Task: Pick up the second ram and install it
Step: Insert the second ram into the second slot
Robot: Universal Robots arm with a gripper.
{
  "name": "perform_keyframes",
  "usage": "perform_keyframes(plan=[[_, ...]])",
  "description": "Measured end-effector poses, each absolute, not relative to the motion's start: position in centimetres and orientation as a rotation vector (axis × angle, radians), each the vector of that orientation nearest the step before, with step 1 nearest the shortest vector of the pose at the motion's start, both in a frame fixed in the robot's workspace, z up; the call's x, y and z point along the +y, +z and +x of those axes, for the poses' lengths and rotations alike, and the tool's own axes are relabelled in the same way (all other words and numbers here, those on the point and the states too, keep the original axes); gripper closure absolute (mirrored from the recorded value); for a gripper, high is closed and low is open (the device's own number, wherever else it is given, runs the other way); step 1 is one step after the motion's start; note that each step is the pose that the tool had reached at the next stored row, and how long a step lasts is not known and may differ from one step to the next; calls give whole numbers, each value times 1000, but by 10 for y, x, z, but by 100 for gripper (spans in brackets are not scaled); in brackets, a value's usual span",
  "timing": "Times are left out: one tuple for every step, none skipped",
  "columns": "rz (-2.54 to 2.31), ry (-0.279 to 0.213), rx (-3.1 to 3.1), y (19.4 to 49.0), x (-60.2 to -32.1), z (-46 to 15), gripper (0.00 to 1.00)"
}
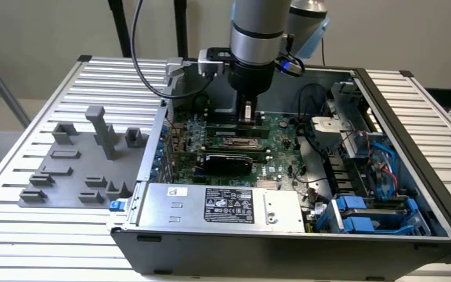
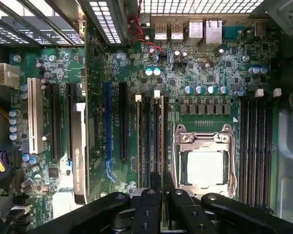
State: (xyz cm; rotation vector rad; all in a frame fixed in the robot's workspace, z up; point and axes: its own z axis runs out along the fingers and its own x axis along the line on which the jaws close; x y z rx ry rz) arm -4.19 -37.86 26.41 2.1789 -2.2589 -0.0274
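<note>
Slatted metal tabletop point(image 1: 22, 176) carries an open computer case point(image 1: 288, 247), and to the exterior view's left of the case lies a grey fixture plate point(image 1: 69, 170) with upright blocks. Inside the case the green motherboard point(image 1: 276, 170) lies flat, with a black expansion card point(image 1: 225, 161) across it and a silver power supply point(image 1: 221, 204) at the near edge.

The arm reaches straight down into the case, and the gripper point(image 1: 246, 116) sits low over the memory slots beside the processor socket point(image 2: 205, 163). In the wrist view its fingers point(image 2: 154, 187) stand close together, clamped on the second ram point(image 2: 157, 141), which runs edge-on straight out from between them, standing upright in line with a slot between the blue-tabbed card slot point(image 2: 107, 131) and the processor socket. Whether the stick is fully seated cannot be told. Four more memory slots point(image 2: 256, 146) lie on the socket's other side.
</note>
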Motion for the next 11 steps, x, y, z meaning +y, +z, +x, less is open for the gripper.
perform_keyframes(plan=[[2179,-27,-2259,262,-379,-42,100],[2179,-27,-2259,260,-379,-42,100],[2178,-27,-2259,259,-379,-42,100],[2177,-27,-2261,257,-378,-42,100],[2175,-27,-2263,255,-378,-42,100],[2173,-27,-2265,253,-378,-42,100],[2170,-27,-2267,251,-377,-42,100],[2167,-27,-2270,249,-377,-42,100],[2162,-27,-2275,248,-377,-42,100],[2157,-27,-2281,246,-376,-42,100],[2151,-27,-2286,244,-376,-42,100]])
